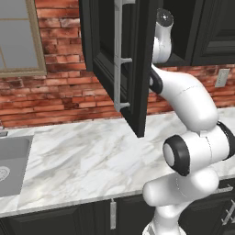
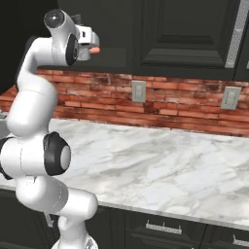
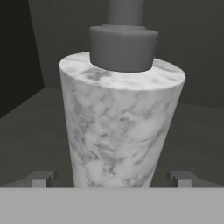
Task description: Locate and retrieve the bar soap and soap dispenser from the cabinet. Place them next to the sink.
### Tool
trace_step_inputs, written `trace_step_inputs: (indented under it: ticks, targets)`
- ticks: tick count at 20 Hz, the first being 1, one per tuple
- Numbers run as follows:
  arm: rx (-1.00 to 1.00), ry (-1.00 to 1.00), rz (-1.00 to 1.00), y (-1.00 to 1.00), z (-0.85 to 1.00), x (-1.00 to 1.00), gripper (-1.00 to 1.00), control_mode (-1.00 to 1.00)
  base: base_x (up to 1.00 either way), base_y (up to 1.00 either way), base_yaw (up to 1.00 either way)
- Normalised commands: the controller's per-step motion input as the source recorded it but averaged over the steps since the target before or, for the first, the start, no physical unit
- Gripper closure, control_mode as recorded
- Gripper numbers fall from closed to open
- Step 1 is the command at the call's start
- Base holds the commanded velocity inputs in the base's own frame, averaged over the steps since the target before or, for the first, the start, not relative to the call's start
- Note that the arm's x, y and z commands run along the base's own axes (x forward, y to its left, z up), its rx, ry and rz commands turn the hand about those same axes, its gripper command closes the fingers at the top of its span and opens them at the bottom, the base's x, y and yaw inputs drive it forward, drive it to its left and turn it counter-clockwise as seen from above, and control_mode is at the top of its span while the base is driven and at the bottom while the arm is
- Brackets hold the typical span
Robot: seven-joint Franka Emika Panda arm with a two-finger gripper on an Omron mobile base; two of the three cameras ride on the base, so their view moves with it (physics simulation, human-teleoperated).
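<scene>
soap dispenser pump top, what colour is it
Dark grey, over a grey marbled body; the soap dispenser shows best in the hand view.

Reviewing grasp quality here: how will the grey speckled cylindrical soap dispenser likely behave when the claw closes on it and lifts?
The grey speckled cylindrical soap dispenser looks rigid, so squeezing shouldn't deform it. Its smooth, rounded wall may slip or twist between the claw's fingertips. Standing upright with a dark pump top, it could tip if nudged.

A glossy white arm (image 1: 188, 98) of rounded, bulbous segments is seen, with black bands and grey caps at the joints.
</scene>
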Motion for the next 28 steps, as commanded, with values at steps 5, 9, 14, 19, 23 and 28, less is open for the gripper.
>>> trace_step_inputs:
  ticks: [5, 9, 14, 19, 23, 28]
  targets:
    - [0.00, 0.00, 0.00, -0.05, -0.07, 0.16, -1.00, -1.00, 0.00, 0.00, 0.00]
    - [0.00, 0.00, 0.00, 0.00, -0.04, 0.15, -1.00, -1.00, 0.00, 0.00, 0.00]
    - [0.00, 0.00, -0.01, 0.01, -0.03, 0.09, 1.00, -1.00, 0.00, 0.00, 0.00]
    - [0.00, 0.00, 0.00, 0.00, 0.00, -0.01, 1.00, -1.00, 0.00, 0.00, 0.00]
    - [0.00, 0.00, -0.02, 0.00, 0.03, -0.19, 1.00, -1.00, 0.00, 0.00, 0.00]
    - [0.00, 0.00, -0.07, 0.00, 0.05, -0.33, 1.00, -1.00, 0.00, 0.00, 0.00]
